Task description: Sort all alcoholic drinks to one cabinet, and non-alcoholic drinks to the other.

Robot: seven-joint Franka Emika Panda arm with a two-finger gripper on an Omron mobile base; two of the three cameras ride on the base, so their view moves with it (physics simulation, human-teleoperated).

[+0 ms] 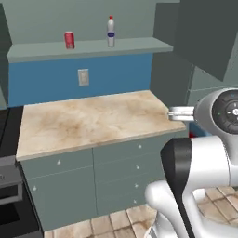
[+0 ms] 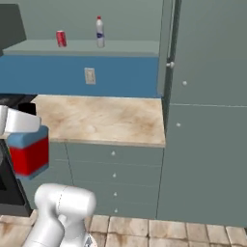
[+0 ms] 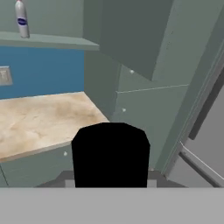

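The marbled beige stone counter (image 1: 93,121) runs flat and bare under a matte grey-green shelf (image 1: 88,48), where the ribbed white plastic bottle (image 1: 110,31) and cylindrical red can (image 1: 69,40) stand upright, well apart. The gripper (image 2: 19,126) is clenched on the squat flat bottle (image 2: 29,150), glossy red with a blue shoulder and a black cap (image 3: 110,153), held beside the counter's edge.

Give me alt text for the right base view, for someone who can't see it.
A white robot gripper at the left edge holds a squat red and blue bottle in front of a marbled counter. On the open shelf above stand a red soda can and a white plastic bottle.
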